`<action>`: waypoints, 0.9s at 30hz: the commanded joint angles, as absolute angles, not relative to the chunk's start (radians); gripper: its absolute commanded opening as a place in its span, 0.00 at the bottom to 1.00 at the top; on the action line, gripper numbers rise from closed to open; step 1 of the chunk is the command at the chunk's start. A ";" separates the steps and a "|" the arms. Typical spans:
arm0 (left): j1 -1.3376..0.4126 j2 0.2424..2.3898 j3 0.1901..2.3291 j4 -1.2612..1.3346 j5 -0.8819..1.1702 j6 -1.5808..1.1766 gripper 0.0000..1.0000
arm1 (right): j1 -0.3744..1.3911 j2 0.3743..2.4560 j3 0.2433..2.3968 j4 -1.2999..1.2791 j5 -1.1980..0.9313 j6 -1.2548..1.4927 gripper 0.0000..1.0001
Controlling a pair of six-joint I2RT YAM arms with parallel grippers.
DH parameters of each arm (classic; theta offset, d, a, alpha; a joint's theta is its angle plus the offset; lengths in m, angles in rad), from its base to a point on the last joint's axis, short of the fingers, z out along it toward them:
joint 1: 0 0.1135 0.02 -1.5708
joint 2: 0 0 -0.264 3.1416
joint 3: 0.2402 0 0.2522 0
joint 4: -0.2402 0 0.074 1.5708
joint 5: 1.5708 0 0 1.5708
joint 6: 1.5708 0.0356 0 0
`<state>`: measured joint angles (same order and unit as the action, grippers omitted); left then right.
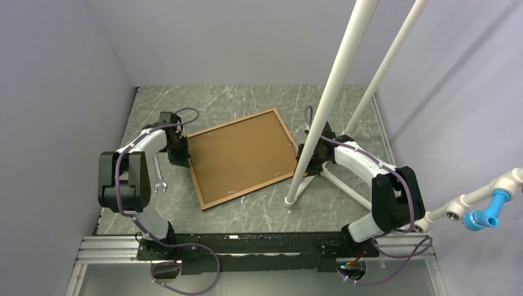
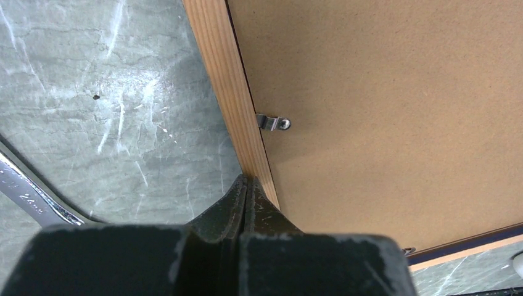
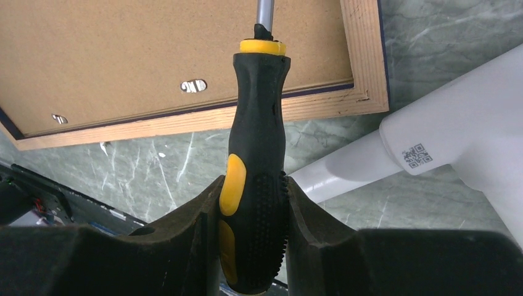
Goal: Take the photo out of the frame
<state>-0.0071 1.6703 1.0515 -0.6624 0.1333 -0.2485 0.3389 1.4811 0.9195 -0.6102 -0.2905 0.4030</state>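
Grey-green marbled table [image 1: 247,102] between pale lilac walls carries the frame [image 1: 240,157] at the middle of the top view. It lies face down at a slant, brown backing board [image 2: 395,92] up inside a light wood rim, and the photo itself does not show. A small metal clip [image 2: 273,122] sits on the board just inside the left rim. At that rim's outer edge the left gripper [image 2: 247,185] has its fingers pressed together with nothing between them. A wrench [image 1: 158,176] lies to its left. By the frame's right corner the right gripper [image 3: 253,191] clamps the black-and-yellow handle of a screwdriver [image 3: 256,111], whose shaft points over the board. A white pole [image 1: 327,92] crosses in front of that gripper in the top view, its foot just beside the frame's lower right edge.
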 commanded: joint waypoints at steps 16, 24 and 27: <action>-0.015 1.678 1.070 -0.673 0.109 -0.247 0.00 | 0.337 1.417 0.896 -0.618 -0.333 0.394 0.00; -0.015 1.683 1.069 -0.675 0.104 -0.247 0.00 | 0.339 1.456 0.902 -0.619 -0.255 0.409 0.00; -0.014 1.683 1.070 -0.674 0.103 -0.246 0.00 | 0.339 1.473 0.908 -0.592 -0.286 0.395 0.00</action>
